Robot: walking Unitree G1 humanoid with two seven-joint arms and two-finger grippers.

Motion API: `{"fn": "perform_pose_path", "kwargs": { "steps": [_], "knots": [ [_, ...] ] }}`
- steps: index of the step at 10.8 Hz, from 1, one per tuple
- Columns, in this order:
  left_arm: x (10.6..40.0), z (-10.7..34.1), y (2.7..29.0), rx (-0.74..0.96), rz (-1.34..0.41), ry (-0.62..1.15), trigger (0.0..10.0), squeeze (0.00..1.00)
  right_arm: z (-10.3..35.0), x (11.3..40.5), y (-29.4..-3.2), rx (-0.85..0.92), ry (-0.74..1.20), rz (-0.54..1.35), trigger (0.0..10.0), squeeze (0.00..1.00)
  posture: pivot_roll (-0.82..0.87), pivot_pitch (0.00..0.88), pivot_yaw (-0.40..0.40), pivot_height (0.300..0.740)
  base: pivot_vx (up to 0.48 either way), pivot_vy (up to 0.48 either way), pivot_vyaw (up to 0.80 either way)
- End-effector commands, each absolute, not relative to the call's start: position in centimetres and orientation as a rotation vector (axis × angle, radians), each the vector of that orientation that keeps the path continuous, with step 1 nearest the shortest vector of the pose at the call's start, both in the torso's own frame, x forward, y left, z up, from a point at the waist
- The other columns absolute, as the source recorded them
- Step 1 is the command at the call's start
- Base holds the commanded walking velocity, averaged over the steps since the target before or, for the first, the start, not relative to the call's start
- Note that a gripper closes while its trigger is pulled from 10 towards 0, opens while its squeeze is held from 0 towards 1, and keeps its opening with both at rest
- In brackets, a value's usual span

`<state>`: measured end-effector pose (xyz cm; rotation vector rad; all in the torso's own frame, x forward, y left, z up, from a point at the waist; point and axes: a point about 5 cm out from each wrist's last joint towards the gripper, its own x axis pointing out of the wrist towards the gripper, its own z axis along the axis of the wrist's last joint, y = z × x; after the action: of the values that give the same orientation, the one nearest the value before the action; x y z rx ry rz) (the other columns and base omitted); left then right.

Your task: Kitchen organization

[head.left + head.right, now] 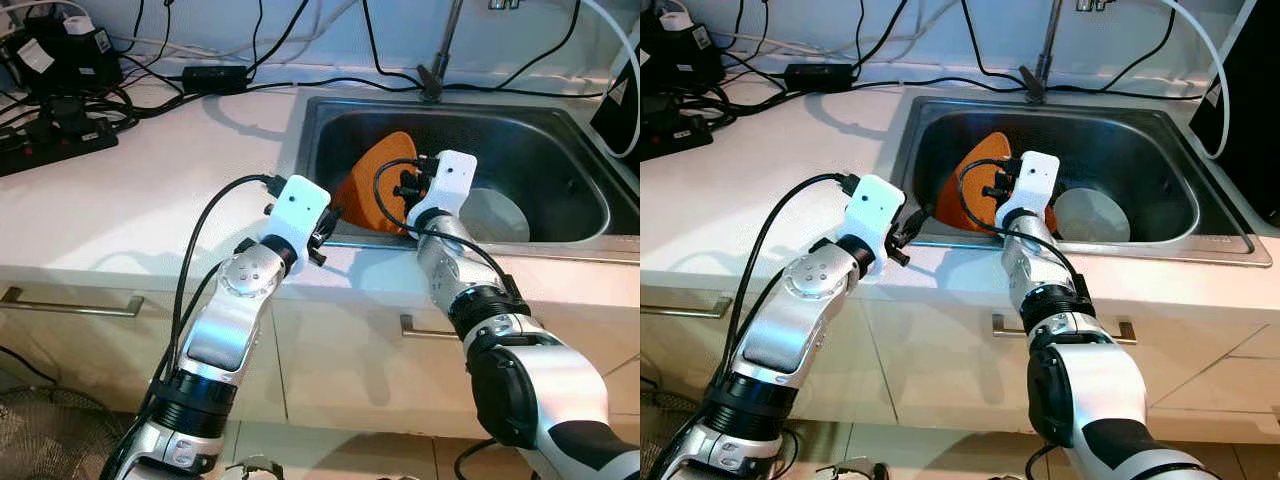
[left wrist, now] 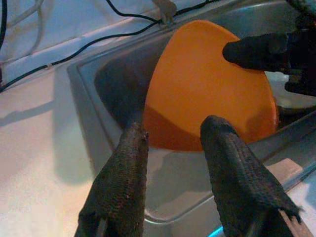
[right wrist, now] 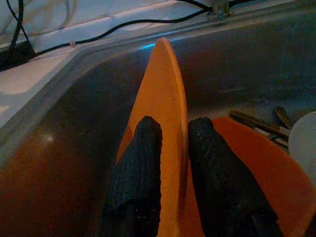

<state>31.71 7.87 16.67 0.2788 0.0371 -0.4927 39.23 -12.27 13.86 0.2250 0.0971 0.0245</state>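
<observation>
At the far left of the white desk (image 1: 150, 190), a black power strip (image 1: 55, 140) and a tangle of black cables (image 1: 200, 75) lie against the wall. Below the desk edge a metal drawer handle (image 1: 70, 303) runs along a pale cabinet front. The left tool (image 2: 173, 148) hovers over the front left corner of the steel sink (image 1: 590, 205), its two black fingers (image 2: 123, 182) spread apart and holding nothing, pointed toward the orange plate (image 1: 375, 180). That plate stands on edge inside the sink, tilted and leaning away from the sink's left wall. The right tool (image 3: 173, 148) is clamped on the plate's rim, one finger on each face, as the right wrist view shows plainly. Just behind the upright plate, lower in the basin, a second orange dish (image 3: 256, 163) lies nearly flat, with some dark cutlery (image 3: 261, 123) resting beyond it. To the right of the right wrist, a white plate (image 1: 495, 215) sits on the sink floor. A faucet stem (image 1: 440, 50) rises from the back rim of the sink, and a white cable (image 1: 620, 60) curves past a dark object at the far right.
</observation>
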Motion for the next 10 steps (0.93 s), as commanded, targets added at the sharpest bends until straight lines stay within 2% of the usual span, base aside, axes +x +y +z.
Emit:
{"fn": "perform_pose_path", "kwargs": {
  "steps": [1,2,3,4,7,9,10],
  "knots": [
    [31.6,16.5,7.8,0.282,-0.492,0.039,10.0,0.0,14.2,39.4,-12.3,0.192,0.078,0.026,10.0,0.0,0.15,0.0,-0.021,0.74,0.0,0.0,0.0],
    [31.7,16.6,7.9,0.283,-0.488,0.037,10.0,0.0,14.8,39.4,-12.7,0.094,0.036,0.004,10.0,1.0,0.14,0.0,-0.019,0.74,0.0,0.0,0.0],
    [31.7,16.5,7.9,0.285,-0.487,0.038,10.0,0.0,15.6,39.5,-13.2,-0.034,-0.035,-0.024,10.0,0.89,0.14,0.0,-0.018,0.74,0.0,0.0,0.0],
    [31.7,16.4,7.9,0.286,-0.487,0.039,10.0,0.0,15.9,39.5,-13.3,-0.059,-0.053,-0.033,10.0,0.0,0.14,0.0,-0.016,0.74,0.0,0.0,0.0],
    [31.9,17.0,7.7,0.274,-0.474,-0.012,10.0,0.0,16.9,39.4,-12.7,-0.084,-0.15,-0.01,10.0,0.0,0.13,0.0,-0.013,0.74,0.0,0.0,0.0],
    [32.2,17.9,8.3,0.227,-0.395,-0.129,10.0,0.0,17.9,38.9,-12.1,-0.074,-0.268,0.037,10.0,0.0,0.12,0.0,-0.011,0.74,0.0,0.0,0.0],
    [32.4,18.7,9.3,0.19,-0.293,-0.242,10.0,0.0,18.8,37.8,-11.8,-0.058,-0.391,0.075,10.0,0.0,0.1,0.0,-0.007,0.74,0.0,0.0,0.0]
  ]
}}
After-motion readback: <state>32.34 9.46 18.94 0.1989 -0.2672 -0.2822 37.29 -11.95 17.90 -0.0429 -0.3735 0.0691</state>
